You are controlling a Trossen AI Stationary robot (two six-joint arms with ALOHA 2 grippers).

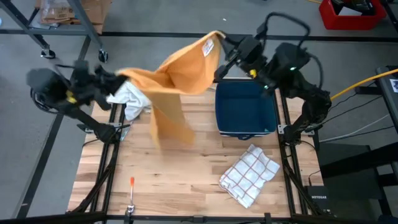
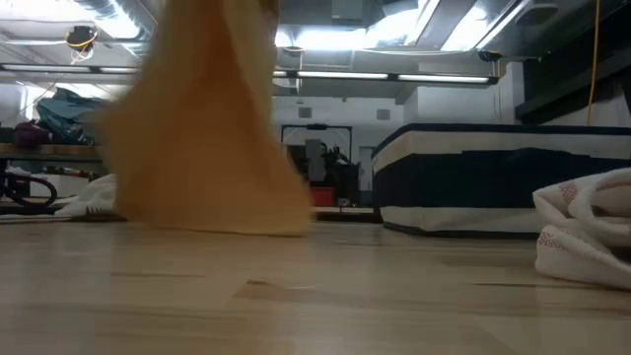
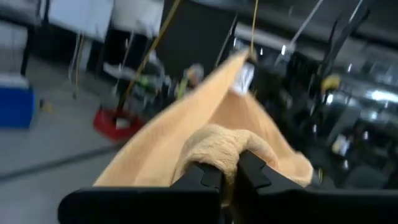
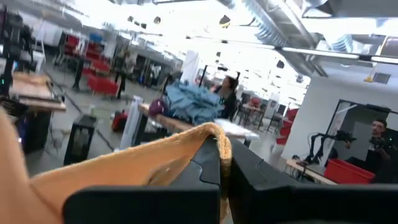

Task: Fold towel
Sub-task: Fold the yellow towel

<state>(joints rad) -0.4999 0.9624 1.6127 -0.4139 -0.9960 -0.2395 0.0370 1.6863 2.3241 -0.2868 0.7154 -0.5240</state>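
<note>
An orange towel (image 1: 177, 78) hangs stretched in the air between both grippers, above the far part of the wooden table. My left gripper (image 1: 119, 79) is shut on its left corner, my right gripper (image 1: 222, 46) on its right corner beside a white label (image 1: 209, 48). The towel's free part (image 1: 169, 121) hangs down toward the table; the low view shows it as an orange blur (image 2: 202, 128) whose lower edge reaches the tabletop. My left gripper pinches a bunched corner of the orange towel (image 3: 214, 149) between its two fingers; the cloth bulges out above the fingertips, lifted clear and drawn toward the other arm. My right gripper pinches the towel's upper edge (image 4: 217, 134) near the label corner between its two fingers, the cloth running off to the left.
A dark blue bin (image 1: 244, 109) stands at the table's far right. A white checked cloth (image 1: 250, 172) lies folded at the near right. A white cloth (image 1: 129, 99) lies at the far left edge. A small orange-handled tool (image 1: 132, 186) lies near the front left.
</note>
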